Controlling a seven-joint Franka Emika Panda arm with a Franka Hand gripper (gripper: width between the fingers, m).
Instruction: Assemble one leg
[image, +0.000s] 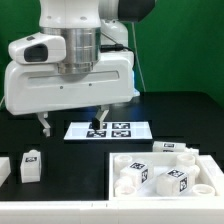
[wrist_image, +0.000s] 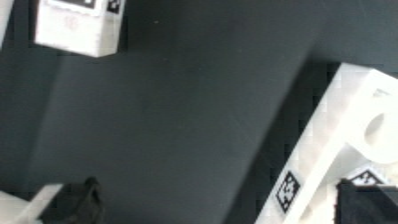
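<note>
A leg (image: 30, 165), a small white boxy post with a tag, lies on the black table at the exterior view's left; it also shows in the wrist view (wrist_image: 80, 27). My gripper (image: 72, 122) hangs open and empty above the table, behind that leg and apart from it. In the wrist view the gripper (wrist_image: 222, 205) has bare black table and a tagged white tray wall between its dark fingertips (wrist_image: 75, 200). Other tagged white parts (image: 175, 183) lie inside the large white tray-like part (image: 114, 185), whose wall also shows in the wrist view (wrist_image: 329, 130).
The marker board (image: 108, 130) lies flat just behind the gripper. Another white part (image: 165, 148) sits behind the tray, and one more (image: 3, 168) is cut off at the exterior view's left edge. Green backdrop behind.
</note>
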